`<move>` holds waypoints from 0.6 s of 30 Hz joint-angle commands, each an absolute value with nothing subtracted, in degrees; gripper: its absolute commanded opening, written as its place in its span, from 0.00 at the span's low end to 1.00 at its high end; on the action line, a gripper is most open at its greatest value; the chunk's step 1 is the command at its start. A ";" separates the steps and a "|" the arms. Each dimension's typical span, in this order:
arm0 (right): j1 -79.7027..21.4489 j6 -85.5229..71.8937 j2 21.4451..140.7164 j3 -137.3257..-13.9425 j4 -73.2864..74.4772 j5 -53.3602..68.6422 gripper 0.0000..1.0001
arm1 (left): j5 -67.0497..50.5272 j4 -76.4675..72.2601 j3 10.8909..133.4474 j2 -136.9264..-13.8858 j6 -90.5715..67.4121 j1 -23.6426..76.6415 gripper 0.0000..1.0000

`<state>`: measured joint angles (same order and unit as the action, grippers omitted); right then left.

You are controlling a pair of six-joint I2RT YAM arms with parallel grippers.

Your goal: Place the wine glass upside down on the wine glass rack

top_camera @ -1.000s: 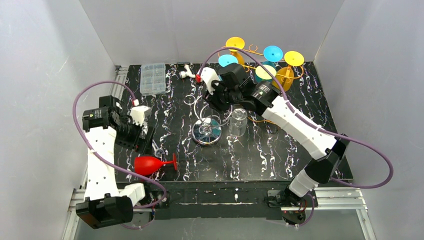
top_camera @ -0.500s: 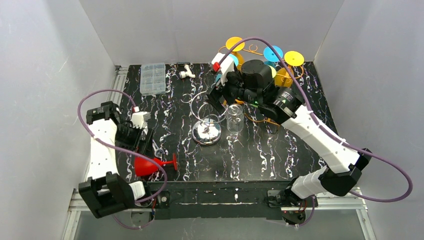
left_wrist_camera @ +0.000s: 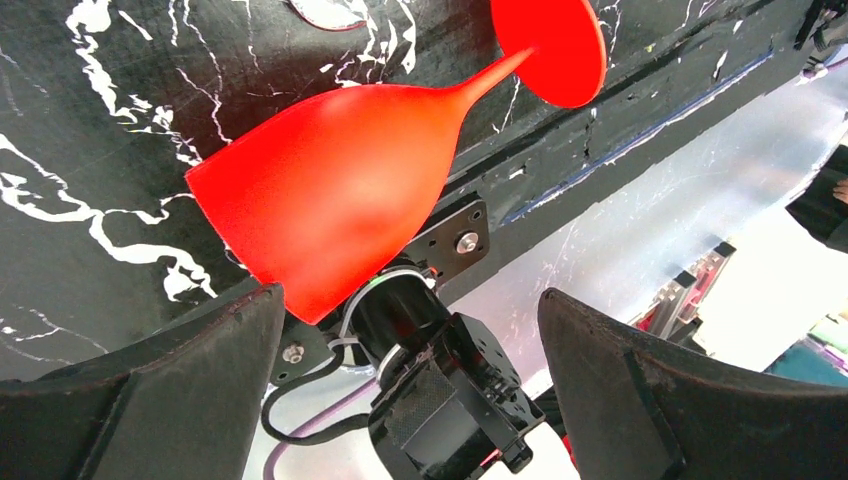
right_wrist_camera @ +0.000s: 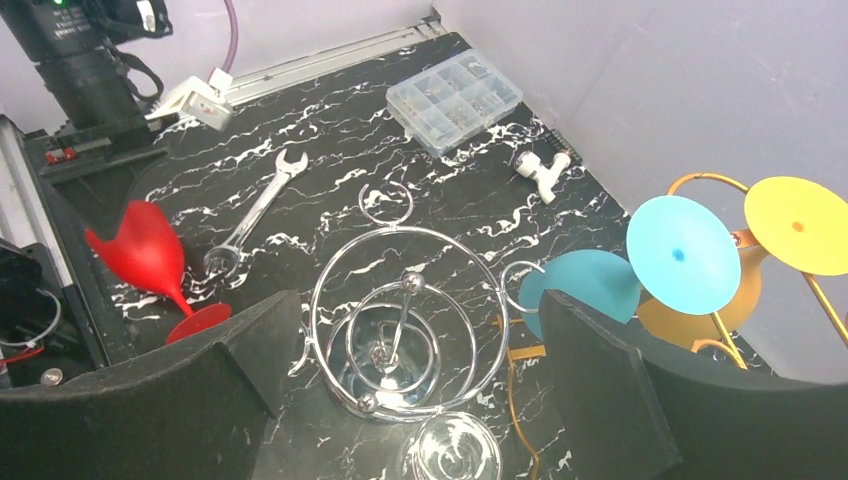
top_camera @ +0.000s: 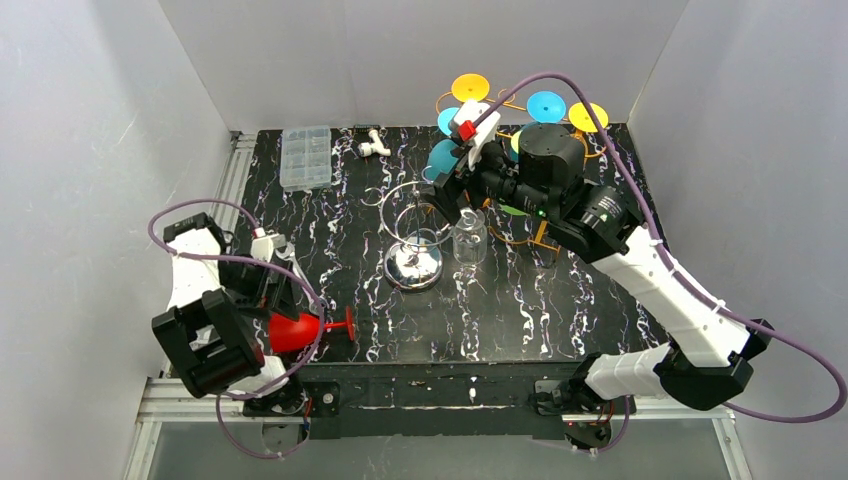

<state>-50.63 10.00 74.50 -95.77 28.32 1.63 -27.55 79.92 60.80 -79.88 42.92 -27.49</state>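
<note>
One opaque red wine glass [top_camera: 296, 331] lies on its side.

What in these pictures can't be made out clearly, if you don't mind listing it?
Gold rack: the right arm covers most of it in the top view, and the right wrist view's right edge cuts it off, so free hooks cannot be counted.
Wrench: partly under the left arm in the top view.
Clear glass: all but its rim cut off by the right wrist view's bottom edge.
Compartment box: contents too small in every view.
</note>
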 commanded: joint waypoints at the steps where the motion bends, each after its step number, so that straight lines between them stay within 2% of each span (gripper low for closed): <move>1: -50.45 9.58 73.57 -95.41 24.98 2.32 0.98 | -27.49 78.30 57.49 -81.26 43.82 -27.68 0.98; 8: -50.45 9.45 72.66 -94.43 24.45 2.90 0.97 | -26.61 75.48 54.83 -84.80 44.26 -28.11 0.98; 15: -50.45 9.39 72.55 -93.41 24.50 2.64 0.97 | -25.96 78.41 61.98 -85.14 44.82 -29.22 0.98; 18: -50.43 9.24 72.68 -93.13 24.97 2.64 0.97 | -22.24 79.55 60.84 -82.91 46.53 -29.75 0.98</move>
<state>-50.63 9.98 74.17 -93.58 27.09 2.20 -25.69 76.14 60.31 -86.35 43.88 -28.84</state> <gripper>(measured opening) 0.970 0.982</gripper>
